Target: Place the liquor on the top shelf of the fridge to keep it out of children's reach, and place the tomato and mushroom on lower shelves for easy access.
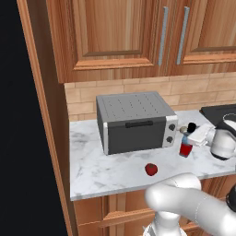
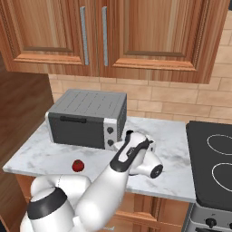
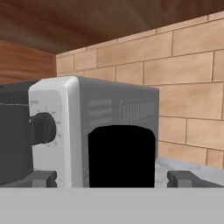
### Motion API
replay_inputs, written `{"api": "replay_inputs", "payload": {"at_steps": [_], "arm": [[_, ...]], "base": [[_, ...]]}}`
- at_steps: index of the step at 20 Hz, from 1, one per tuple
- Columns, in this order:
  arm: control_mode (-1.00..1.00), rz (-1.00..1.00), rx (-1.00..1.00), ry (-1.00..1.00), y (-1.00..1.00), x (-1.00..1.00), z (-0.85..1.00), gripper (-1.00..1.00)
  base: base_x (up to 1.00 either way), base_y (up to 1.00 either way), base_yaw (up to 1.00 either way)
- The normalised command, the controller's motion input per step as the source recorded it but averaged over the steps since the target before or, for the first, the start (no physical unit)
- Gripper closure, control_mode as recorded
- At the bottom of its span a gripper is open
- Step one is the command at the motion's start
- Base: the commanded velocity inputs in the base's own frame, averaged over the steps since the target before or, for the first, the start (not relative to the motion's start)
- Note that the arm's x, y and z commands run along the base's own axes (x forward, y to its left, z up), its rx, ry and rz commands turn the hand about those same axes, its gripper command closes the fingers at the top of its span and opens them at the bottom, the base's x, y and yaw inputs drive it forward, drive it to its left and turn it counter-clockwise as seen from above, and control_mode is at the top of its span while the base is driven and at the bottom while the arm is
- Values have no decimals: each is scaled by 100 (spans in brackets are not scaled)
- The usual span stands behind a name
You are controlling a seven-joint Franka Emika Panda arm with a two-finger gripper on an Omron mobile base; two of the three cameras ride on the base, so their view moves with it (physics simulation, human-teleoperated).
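claw point(image 3: 112, 178): wide open, nothing held; tips level w/ each other, one each side of the black cap.
liquor point(image 1: 186, 146): directly ahead of claw, between the tips; cap point(image 3: 121, 155) fills centre of hand view, close in. Bottle upright, long axis vertical; red body below, out of hand view.
approach: horizontal, from bottle's side. Looks centred; judged next: short push fwd, then close on cap/shoulder.
oven point(image 2: 87, 118): just beyond bottle, behind & to its left as claw looks; knob point(image 3: 43, 128) left of cap. Risk: overshoot = tips hit oven face.
tomato point(image 1: 151, 169): on counter point(image 1: 110, 170), well off to claw's left & nearer the front edge, apart from bottle.
mushroom: small tan thing on counter by oven's right side, just behind bottle.
fridge: black mass point(image 1: 18, 138) far left of claw, probably it; shelves not visible.
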Motion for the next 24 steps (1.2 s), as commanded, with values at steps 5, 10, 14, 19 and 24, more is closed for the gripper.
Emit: {"api": "replay_inputs", "payload": {"at_steps": [5,10,14,19,24], "arm": [[-100,0,0,0,-3,22,-11,-100],[-100,0,0,0,0,19,-9,100],[-100,0,0,0,0,1,0,100],[-100,0,0,0,-9,-13,3,100],[-100,4,0,-7,-15,-51,52,100]], "base": [[0,0,0],[0,0,0],[0,0,0],[0,0,0],[0,0,0]]}}
